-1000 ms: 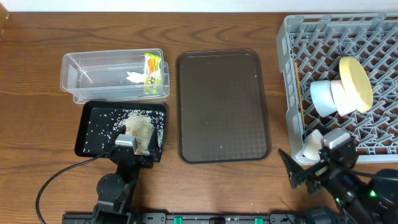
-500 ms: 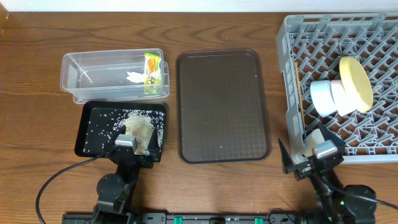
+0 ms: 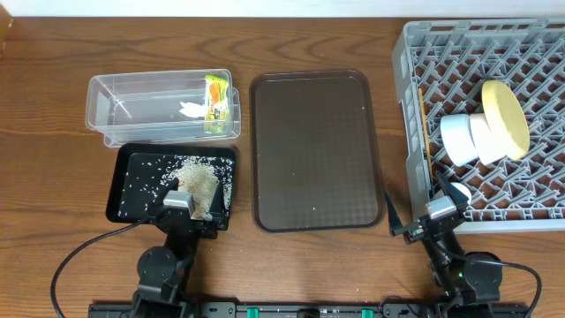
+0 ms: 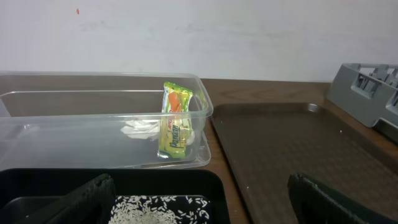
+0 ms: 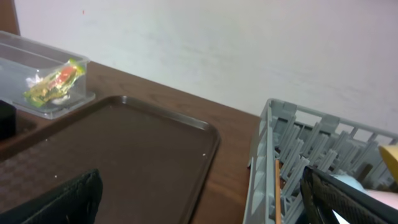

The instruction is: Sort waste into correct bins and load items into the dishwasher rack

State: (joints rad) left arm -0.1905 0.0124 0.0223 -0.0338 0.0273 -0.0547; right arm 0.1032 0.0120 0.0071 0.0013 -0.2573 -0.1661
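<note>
The grey dishwasher rack (image 3: 494, 53) holds the yellow plate (image 3: 505, 119), white bowl (image 3: 484, 137), light blue bowl (image 3: 457, 137), a white cup (image 3: 459, 192) at its front left corner, and chopsticks (image 3: 424, 124) along its left wall. The snack wrapper (image 3: 215, 102) and tissue (image 3: 191, 109) lie in the clear tub (image 3: 163, 106). Rice scraps (image 3: 199, 181) lie in the black tray (image 3: 132, 181). My left gripper (image 3: 181, 208) is open and empty over the black tray's front (image 4: 199, 205). My right gripper (image 3: 424, 225) is open and empty before the rack's front left corner (image 5: 205, 205).
The dark brown serving tray (image 3: 316, 150) lies between the bins and the rack, with a few crumbs on it. It also shows in the lower left of the right wrist view (image 5: 112, 143). A chopstick (image 5: 277, 186) shows inside the rack wall (image 5: 311, 143). A white wall stands behind the table.
My right arm has moved down and slightly left. The cup stays in the rack. The left arm has not moved.
</note>
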